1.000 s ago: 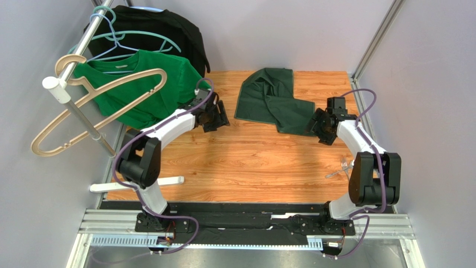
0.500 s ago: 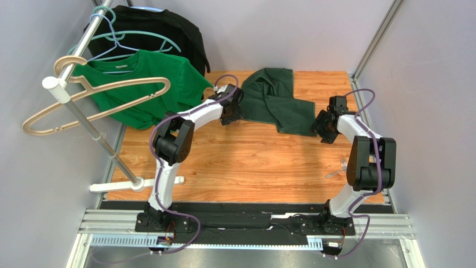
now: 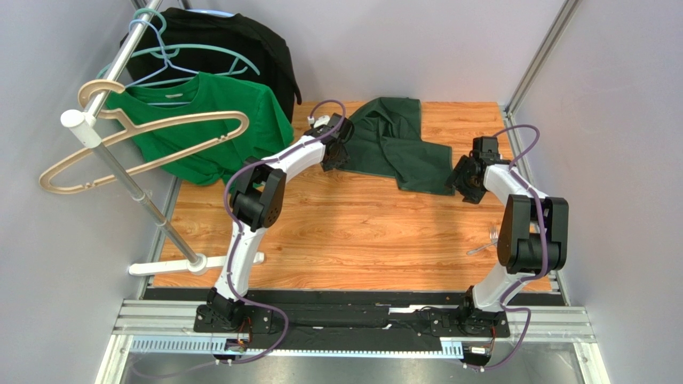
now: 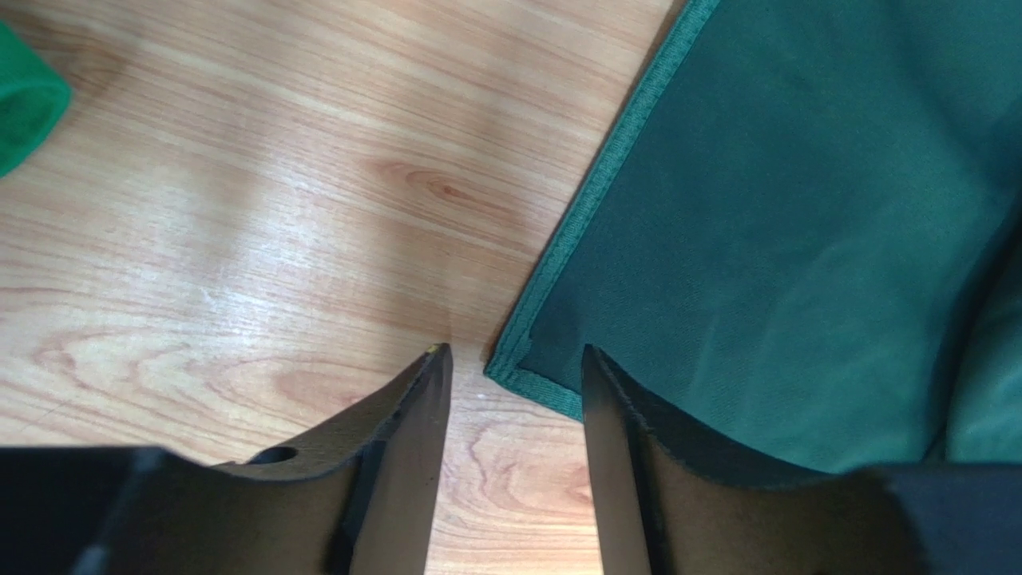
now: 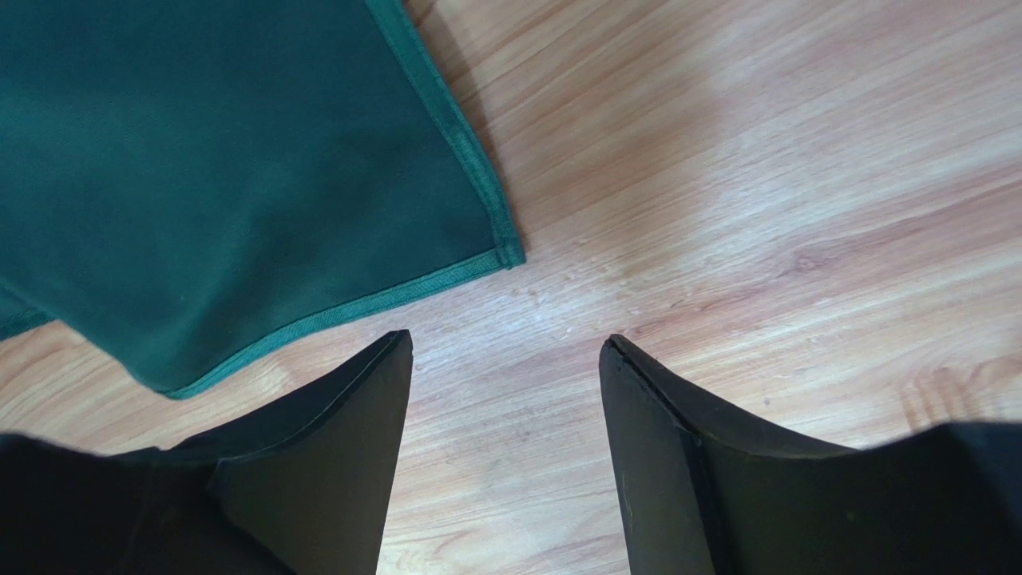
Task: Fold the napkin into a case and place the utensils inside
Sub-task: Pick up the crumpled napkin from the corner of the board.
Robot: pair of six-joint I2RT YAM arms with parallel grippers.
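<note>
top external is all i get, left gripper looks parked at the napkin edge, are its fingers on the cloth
Observer: No grip. On the left wrist camera the left gripper is open, and a hemmed corner of the napkin lies in the gap between its jaws.
Operator: and the right one
Observer: The right gripper is open too. Only bare table shows between its jaws, and the napkin's corner sits just beyond the tips.
Operator: cloth bunched at those corners
Observer: No, both wrist cameras show it lying flat and smooth on the table at each corner.
</note>
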